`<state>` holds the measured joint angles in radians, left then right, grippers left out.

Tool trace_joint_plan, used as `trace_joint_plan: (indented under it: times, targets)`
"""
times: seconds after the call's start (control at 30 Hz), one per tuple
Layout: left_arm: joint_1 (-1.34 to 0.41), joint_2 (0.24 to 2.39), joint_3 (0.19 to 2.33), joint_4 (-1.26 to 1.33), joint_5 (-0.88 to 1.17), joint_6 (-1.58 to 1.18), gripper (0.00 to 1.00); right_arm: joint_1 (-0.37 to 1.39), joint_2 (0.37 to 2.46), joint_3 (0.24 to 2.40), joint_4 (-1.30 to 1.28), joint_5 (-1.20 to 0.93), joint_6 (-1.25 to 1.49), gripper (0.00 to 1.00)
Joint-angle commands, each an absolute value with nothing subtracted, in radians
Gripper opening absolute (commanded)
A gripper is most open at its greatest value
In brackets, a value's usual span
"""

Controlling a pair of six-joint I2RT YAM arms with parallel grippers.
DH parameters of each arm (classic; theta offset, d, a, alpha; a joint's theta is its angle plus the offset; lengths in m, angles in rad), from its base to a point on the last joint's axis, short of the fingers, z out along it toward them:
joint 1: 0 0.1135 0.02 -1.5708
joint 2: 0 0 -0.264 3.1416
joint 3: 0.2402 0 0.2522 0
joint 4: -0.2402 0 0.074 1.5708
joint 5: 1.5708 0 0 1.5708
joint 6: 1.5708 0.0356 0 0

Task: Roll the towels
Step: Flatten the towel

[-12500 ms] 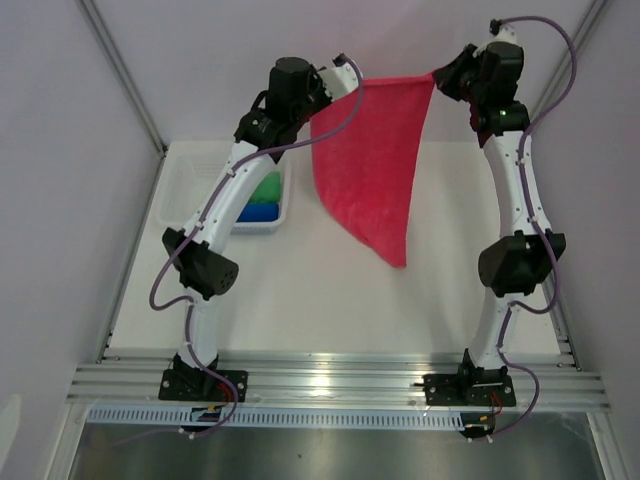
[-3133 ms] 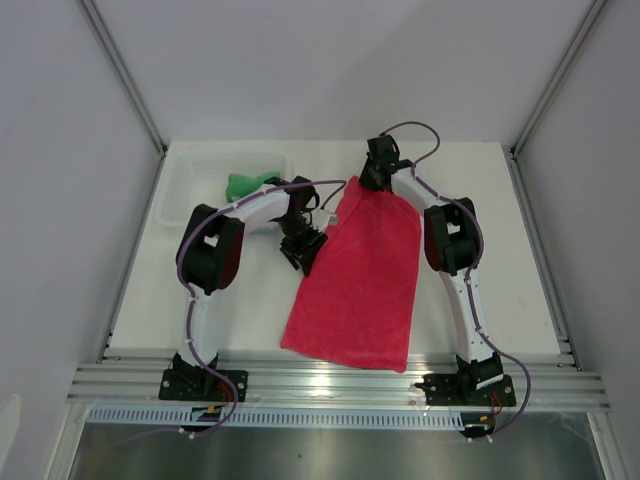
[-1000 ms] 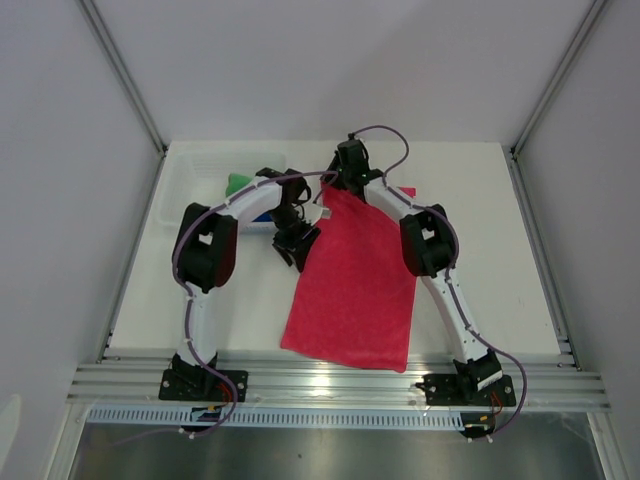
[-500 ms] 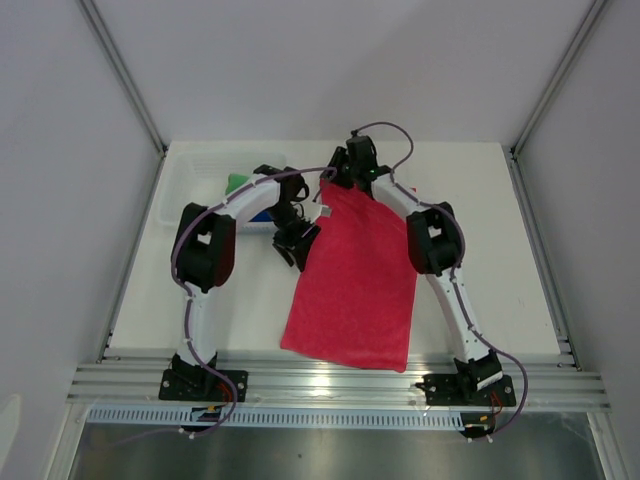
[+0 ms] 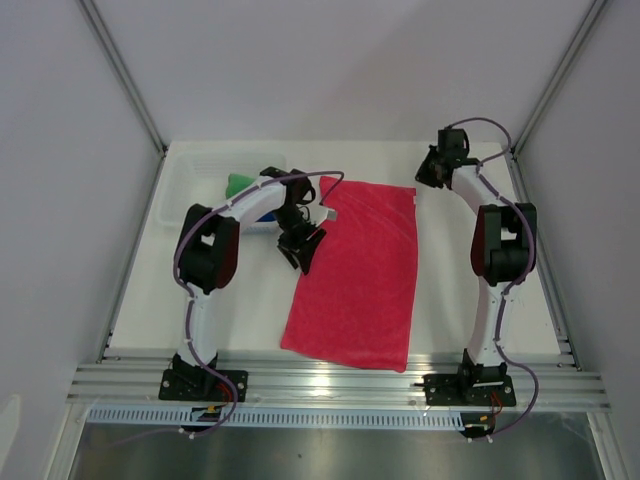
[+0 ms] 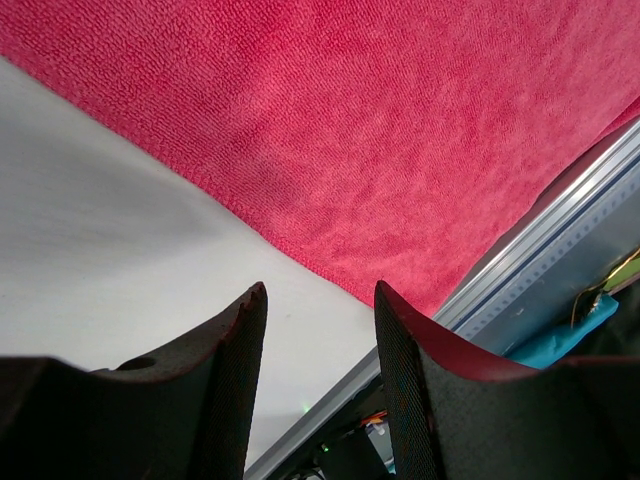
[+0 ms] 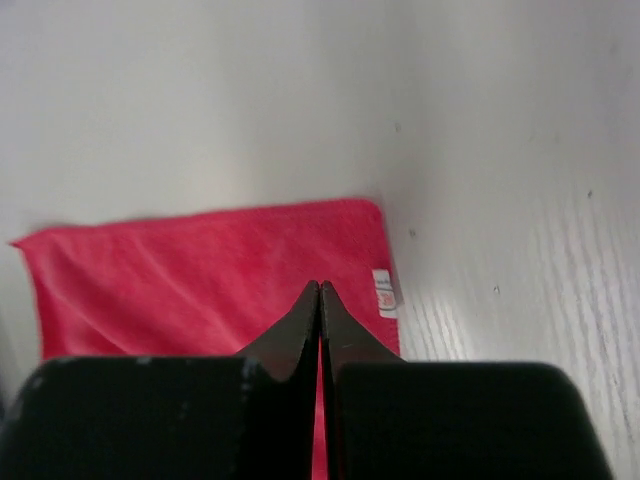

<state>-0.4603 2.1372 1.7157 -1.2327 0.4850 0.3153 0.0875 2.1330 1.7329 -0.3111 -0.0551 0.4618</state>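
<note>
Pink towel point(image 5: 360, 270) lies flat; left gripper point(image 6: 318, 296) parted and empty, right gripper point(image 7: 319, 286) closed

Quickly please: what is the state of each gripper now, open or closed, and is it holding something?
Left gripper: open, holding nothing, beside the flat pink cloth towel.
Right gripper: closed, holding nothing.

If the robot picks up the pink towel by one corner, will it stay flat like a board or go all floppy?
Probably floppy: the pink towel lies limp on the table, with soft ripples in it. Its fuzzy surface likely isn't slippery. It looks thin, so probably light.
</note>
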Motion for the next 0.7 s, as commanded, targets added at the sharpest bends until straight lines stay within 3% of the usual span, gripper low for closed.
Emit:
trace_joint_plan:
  times: [0.0, 0.23, 0.43, 0.67]
  targets:
    - [-0.465, 2.086, 1.709, -1.226, 0.489, 0.334, 0.50, 0.121, 2.193, 1.710, -0.391, -0.046, 0.408, 0.00]
    - [-0.465, 2.074, 1.692, -1.223, 0.474, 0.336, 0.50, 0.118, 2.308, 1.791, -0.435, -0.025, 0.448, 0.00]
    - [-0.465, 2.066, 1.689, -1.223, 0.459, 0.339, 0.51, 0.109, 2.459, 1.985, -0.535, 0.067, 0.526, 0.00]
    - [-0.465, 2.060, 1.706, -1.223, 0.443, 0.342, 0.51, 0.109, 2.513, 2.109, -0.519, 0.014, 0.584, 0.00]
